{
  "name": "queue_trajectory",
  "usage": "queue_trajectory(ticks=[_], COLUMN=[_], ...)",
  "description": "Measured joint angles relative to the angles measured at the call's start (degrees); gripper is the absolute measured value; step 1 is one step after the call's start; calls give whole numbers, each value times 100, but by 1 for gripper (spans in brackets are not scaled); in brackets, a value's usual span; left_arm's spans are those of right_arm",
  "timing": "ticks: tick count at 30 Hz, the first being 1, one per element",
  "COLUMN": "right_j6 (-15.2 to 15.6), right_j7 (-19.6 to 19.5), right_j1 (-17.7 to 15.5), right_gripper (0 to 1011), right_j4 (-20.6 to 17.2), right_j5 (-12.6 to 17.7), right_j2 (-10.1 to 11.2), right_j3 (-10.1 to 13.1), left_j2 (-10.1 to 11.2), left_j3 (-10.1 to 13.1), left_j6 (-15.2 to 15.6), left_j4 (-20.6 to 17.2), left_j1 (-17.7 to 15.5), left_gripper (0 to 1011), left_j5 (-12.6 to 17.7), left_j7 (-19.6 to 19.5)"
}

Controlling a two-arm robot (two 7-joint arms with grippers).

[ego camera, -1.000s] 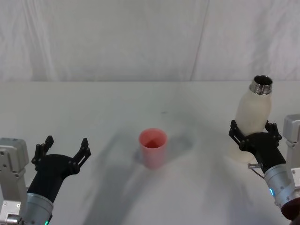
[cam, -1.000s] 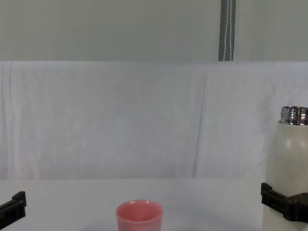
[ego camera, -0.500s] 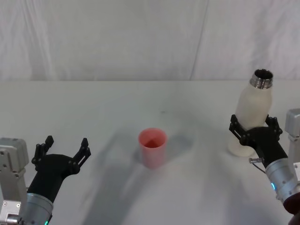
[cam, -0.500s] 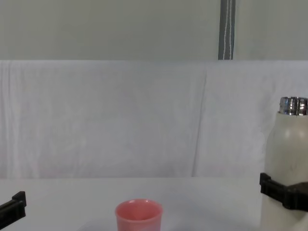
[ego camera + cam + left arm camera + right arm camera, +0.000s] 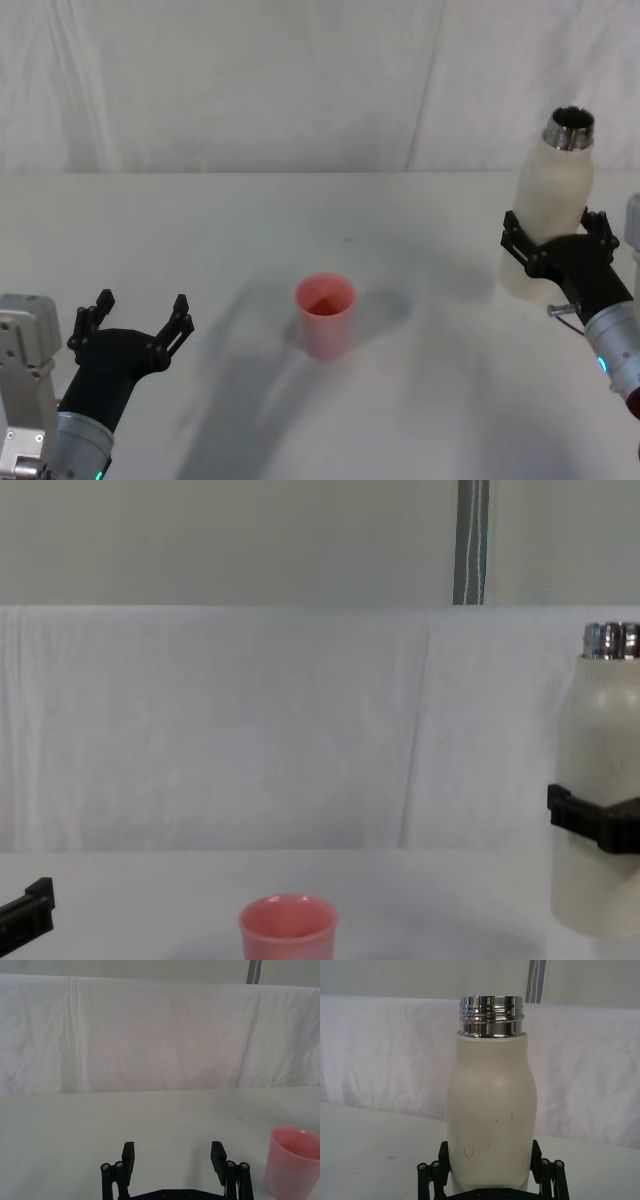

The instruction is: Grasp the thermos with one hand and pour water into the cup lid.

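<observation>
Thermos (image 5: 552, 215) upright, clamped in right hand (image 5: 556, 252) above table; left hand (image 5: 135, 322) wide.

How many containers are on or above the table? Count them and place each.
2. The cup lid stands upright mid-table. The thermos is at the right, gripped low by the right gripper, its base clear of the table.

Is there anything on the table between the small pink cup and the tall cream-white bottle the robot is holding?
Nothing: the head view shows bare white table between the small salmon-pink cup and the cream-white bottle.
</observation>
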Motion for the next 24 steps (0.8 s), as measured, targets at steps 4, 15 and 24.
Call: queue_trajectory(ticks=[4,15,24], right_j6=[72,102,82], right_j7=[41,95,141], right_j1=[52,103,255], right_gripper=[950,950,950], right_j4=[-83,-117,-105], right_j5=[-21,-73,-687], right_j2=[63,187,503], right_j3=[-16,-69,-385], left_j2=[0,0,0], left_j3=[0,0,0], left_j6=[0,0,0], left_j4=[0,0,0], left_j1=[0,0,0], left_gripper=[1001,1001,1001], left_j5=[0,0,0], left_j7=[0,0,0])
